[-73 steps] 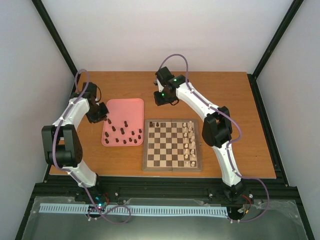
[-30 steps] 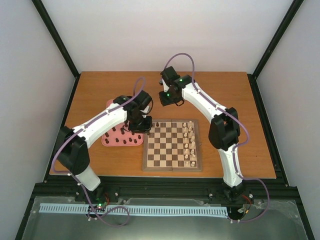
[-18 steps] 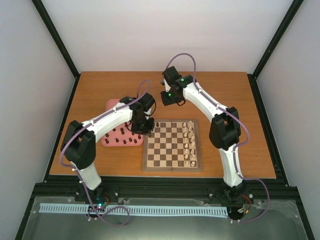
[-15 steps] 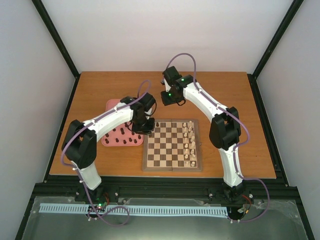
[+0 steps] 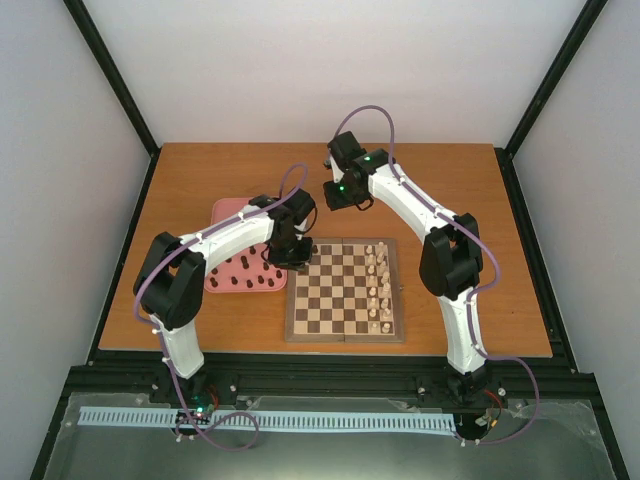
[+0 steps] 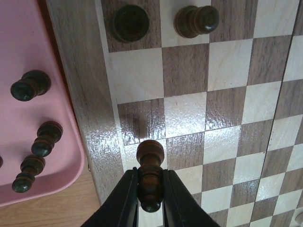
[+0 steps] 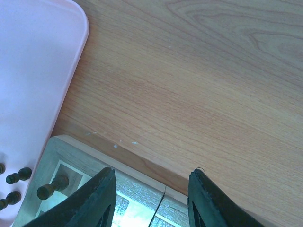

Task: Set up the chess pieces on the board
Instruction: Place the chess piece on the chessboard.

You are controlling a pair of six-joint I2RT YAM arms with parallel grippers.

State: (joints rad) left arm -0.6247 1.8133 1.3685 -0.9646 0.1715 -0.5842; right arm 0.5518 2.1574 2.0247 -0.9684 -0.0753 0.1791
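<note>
My left gripper [image 6: 150, 178] is shut on a dark brown chess piece [image 6: 150, 153], held lengthwise between the fingers just above the left edge squares of the board [image 6: 227, 94]. Two more dark pieces [image 6: 130, 22] [image 6: 195, 20] stand on squares farther up that edge. In the top view the left gripper [image 5: 290, 254] hovers over the far left corner of the board [image 5: 345, 336]. Several dark pieces [image 5: 245, 276] remain on the pink tray [image 5: 235, 212]. My right gripper [image 7: 151, 201] is open and holds nothing, above the bare table behind the board's far border [image 7: 137, 163].
Cream-white pieces [image 5: 378, 285] fill the two right-hand columns of the board. The pink tray [image 6: 19, 47] lies right against the board's left border, with dark pieces [image 6: 29, 85] lying on it. Bare wooden table [image 7: 213, 71] stretches behind the board.
My left arm has swung from the pink tray across to the board's far left corner with the dark piece in its grip. The right arm has only drifted slightly.
</note>
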